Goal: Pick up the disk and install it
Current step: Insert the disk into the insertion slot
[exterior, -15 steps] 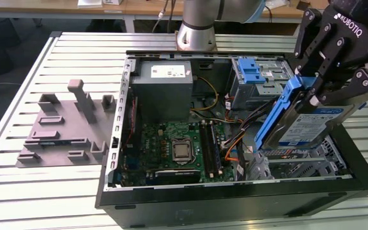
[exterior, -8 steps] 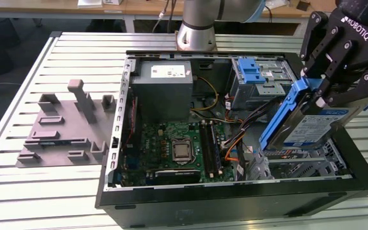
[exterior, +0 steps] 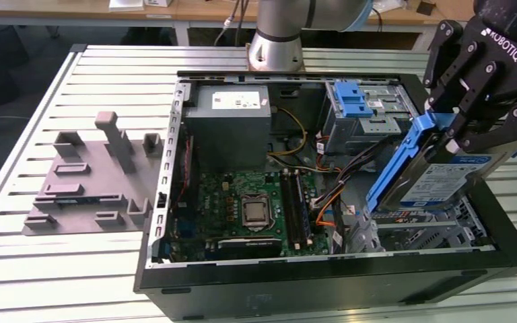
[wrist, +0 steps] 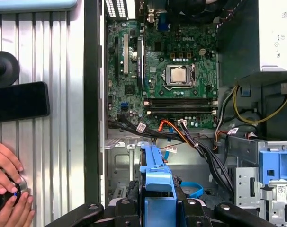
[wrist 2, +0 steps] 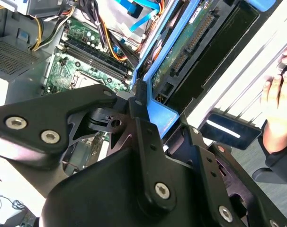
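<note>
The disk is a silver drive with a white-and-blue label in a blue carrier frame. It hangs tilted, on edge, above the metal drive bay at the exterior view's right of the open computer case. My black gripper is shut on its upper end. In the first wrist view the blue carrier sticks out from between the gripper's fingers, over the bay floor. In the second wrist view the disk's green circuit board side and its blue frame run away from the gripper's fingers.
Inside the case lie a green motherboard, a grey power supply box, bundled cables and a blue-latched drive cage. A grey fixture sits on the slatted table. A person's hands and a black phone are beside the case.
</note>
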`<state>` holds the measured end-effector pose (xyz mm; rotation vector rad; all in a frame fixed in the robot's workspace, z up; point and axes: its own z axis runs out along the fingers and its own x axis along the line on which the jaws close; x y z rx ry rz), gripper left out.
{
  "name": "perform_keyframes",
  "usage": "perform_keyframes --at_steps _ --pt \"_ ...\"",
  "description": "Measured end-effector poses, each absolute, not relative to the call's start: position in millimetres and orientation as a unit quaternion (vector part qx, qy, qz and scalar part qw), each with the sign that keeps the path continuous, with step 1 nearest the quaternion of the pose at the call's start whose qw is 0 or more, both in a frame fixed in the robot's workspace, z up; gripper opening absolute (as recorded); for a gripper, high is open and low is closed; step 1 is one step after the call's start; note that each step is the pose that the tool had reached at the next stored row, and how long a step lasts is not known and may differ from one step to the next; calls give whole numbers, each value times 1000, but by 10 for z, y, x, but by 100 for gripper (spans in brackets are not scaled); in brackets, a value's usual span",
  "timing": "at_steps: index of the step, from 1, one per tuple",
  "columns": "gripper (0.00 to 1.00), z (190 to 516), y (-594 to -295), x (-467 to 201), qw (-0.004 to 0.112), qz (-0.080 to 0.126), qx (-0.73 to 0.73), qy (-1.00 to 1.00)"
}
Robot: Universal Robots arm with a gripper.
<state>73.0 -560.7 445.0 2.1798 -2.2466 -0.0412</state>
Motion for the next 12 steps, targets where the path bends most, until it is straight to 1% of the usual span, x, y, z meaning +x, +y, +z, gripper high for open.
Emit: perform_keyframes --at_steps 12 --pt "36 4415 -5644 778 6 -13 700 -714"
